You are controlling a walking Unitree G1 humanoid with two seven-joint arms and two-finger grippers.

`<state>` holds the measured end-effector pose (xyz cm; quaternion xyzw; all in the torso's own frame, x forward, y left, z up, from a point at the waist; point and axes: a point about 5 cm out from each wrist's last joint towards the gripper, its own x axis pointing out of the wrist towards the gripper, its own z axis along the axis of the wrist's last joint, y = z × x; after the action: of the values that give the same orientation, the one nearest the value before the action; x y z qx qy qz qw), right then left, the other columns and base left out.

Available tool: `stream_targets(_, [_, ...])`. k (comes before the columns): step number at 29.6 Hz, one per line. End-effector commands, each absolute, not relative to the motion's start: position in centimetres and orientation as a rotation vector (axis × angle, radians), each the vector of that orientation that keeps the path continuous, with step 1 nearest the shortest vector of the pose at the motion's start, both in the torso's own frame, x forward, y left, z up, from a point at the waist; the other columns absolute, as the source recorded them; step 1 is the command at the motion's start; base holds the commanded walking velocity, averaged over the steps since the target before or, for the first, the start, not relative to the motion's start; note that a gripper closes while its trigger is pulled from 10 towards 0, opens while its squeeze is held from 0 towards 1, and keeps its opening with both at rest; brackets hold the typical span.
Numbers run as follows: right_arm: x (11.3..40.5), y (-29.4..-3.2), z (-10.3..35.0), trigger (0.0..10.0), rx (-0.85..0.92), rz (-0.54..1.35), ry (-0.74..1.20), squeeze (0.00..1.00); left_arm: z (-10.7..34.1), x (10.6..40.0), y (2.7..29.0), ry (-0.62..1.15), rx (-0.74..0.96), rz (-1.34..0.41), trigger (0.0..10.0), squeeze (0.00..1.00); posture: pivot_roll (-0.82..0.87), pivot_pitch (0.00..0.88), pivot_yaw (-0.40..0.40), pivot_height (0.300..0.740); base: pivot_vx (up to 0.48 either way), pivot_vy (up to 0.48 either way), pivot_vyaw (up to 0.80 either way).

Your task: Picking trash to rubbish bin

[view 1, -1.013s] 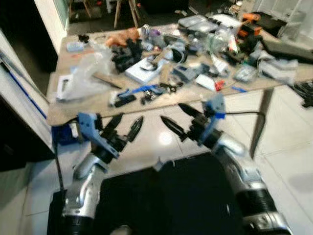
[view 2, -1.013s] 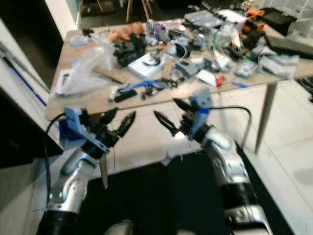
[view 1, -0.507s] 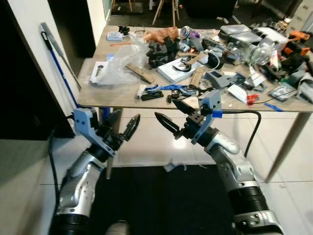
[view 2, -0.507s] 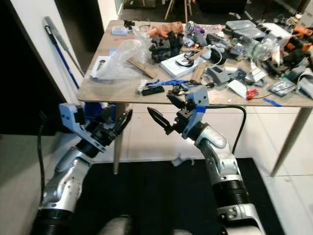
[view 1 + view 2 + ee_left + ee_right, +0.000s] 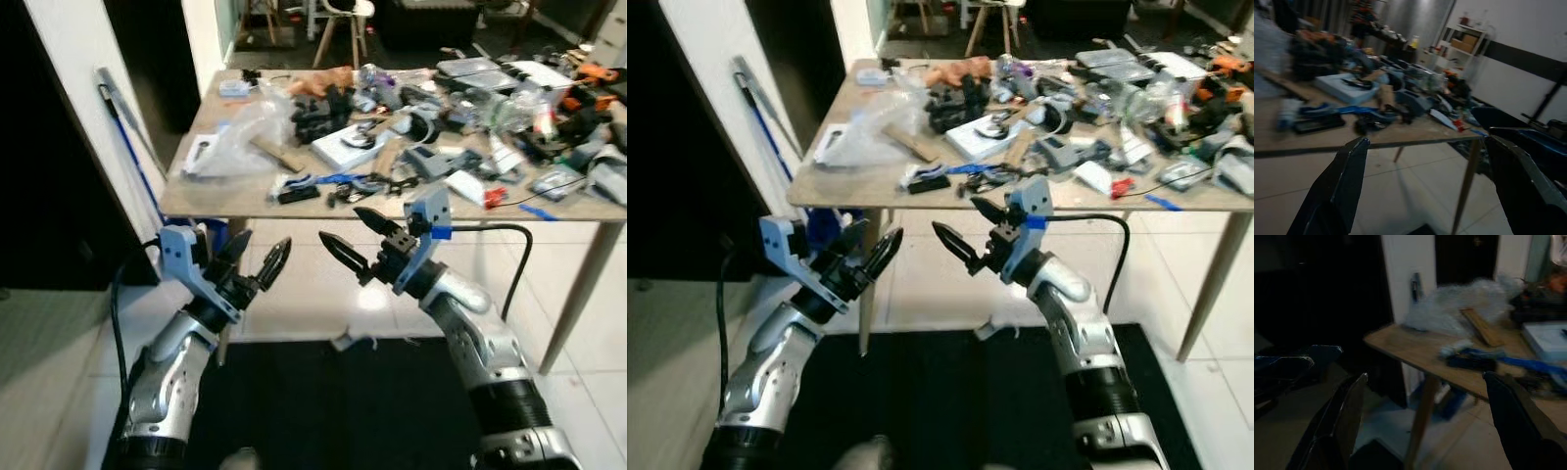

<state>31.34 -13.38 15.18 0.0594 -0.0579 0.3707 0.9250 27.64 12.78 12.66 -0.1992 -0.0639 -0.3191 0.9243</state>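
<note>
Wooden table (image 5: 196, 201) far ahead, cluttered. Clear plastic bag (image 5: 230, 142) at left end, light blue box (image 5: 345, 147) mid-table. Black mat (image 5: 333, 401) on near floor.

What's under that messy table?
Under the table you can see pale floor tiles, a table leg and something blue by the wall. A white scrap lies on the floor nearby. The robot's arms hide part of the floor.

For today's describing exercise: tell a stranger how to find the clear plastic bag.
Start at the cluttered wooden table ahead of the robot. The clear plastic bag lies near its left end, with a wooden strip beside it. Unlike the dark tools around it, it is pale, crumpled and see-through.
</note>
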Motion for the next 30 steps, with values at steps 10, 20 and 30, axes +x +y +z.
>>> stream_targets(10, [31.34, -13.33, 14.98, 10.0, 0.136, 0.762, -0.105, 0.0, 12.49, 27.66, 13.0, -0.127, -0.436, -0.633, 10.0, 0.0, 0.0, 0.0, -0.022, 0.74, 0.0, -0.094, 0.0])
stream_targets(20, [31.36, -13.35, 14.91, 10.0, 0.136, 0.763, -0.101, 0.0, 12.25, 27.88, 13.16, -0.108, -0.443, -0.628, 10.0, 0.0, 0.0, 0.0, -0.026, 0.74, 0.0, 0.0, 0.0])
stream_targets(30, [31.4, -13.38, 14.78, 10.0, 0.145, 0.756, -0.096, 0.0, 12.38, 27.65, 13.03, -0.125, -0.455, -0.647, 10.0, 0.0, 0.0, 0.0, -0.026, 0.74, 0.0, 0.0, 0.0])
